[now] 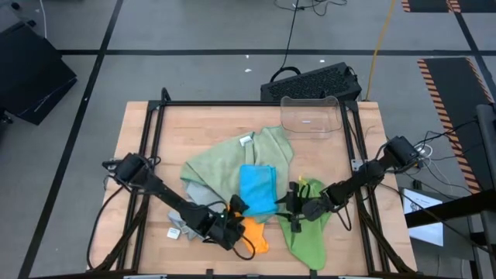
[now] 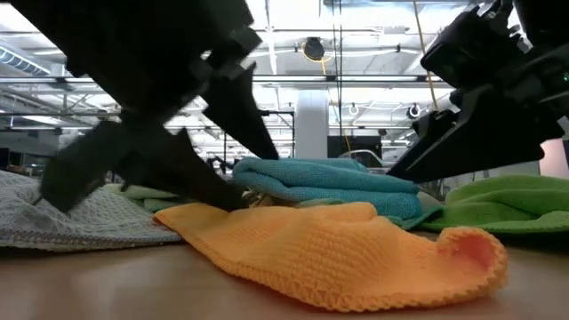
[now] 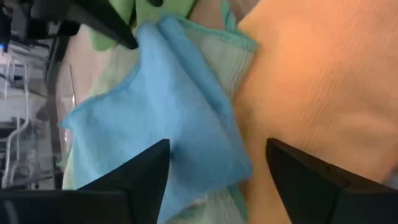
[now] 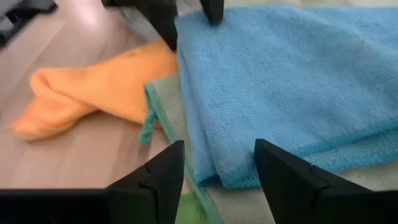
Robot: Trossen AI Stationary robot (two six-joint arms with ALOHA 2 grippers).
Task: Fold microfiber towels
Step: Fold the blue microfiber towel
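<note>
A folded bright blue towel (image 1: 256,188) lies on a spread sage green towel (image 1: 248,157). An orange towel (image 1: 256,234) lies bunched at the blue one's near end, a lime green towel (image 1: 306,226) to the right and a grey one (image 1: 195,192) to the left. My left gripper (image 1: 235,211) stands open at the blue towel's near left corner (image 3: 186,124), one finger on either side. My right gripper (image 1: 291,203) is open and slanting down at the blue towel's right edge (image 4: 211,149), just short of it. My left gripper's fingers straddle the blue towel's near left corner (image 4: 186,25), slanting down from the table's left. Its lower finger (image 2: 200,182) reaches down beside the orange towel (image 2: 293,240). Whether either finger touches cloth I cannot tell.
A clear plastic bin (image 1: 311,116) stands at the table's far edge, with a black case with a handle beyond it. A small white tag (image 1: 173,232) lies near the front left. Black frame rails (image 1: 147,147) run along the table's sides.
</note>
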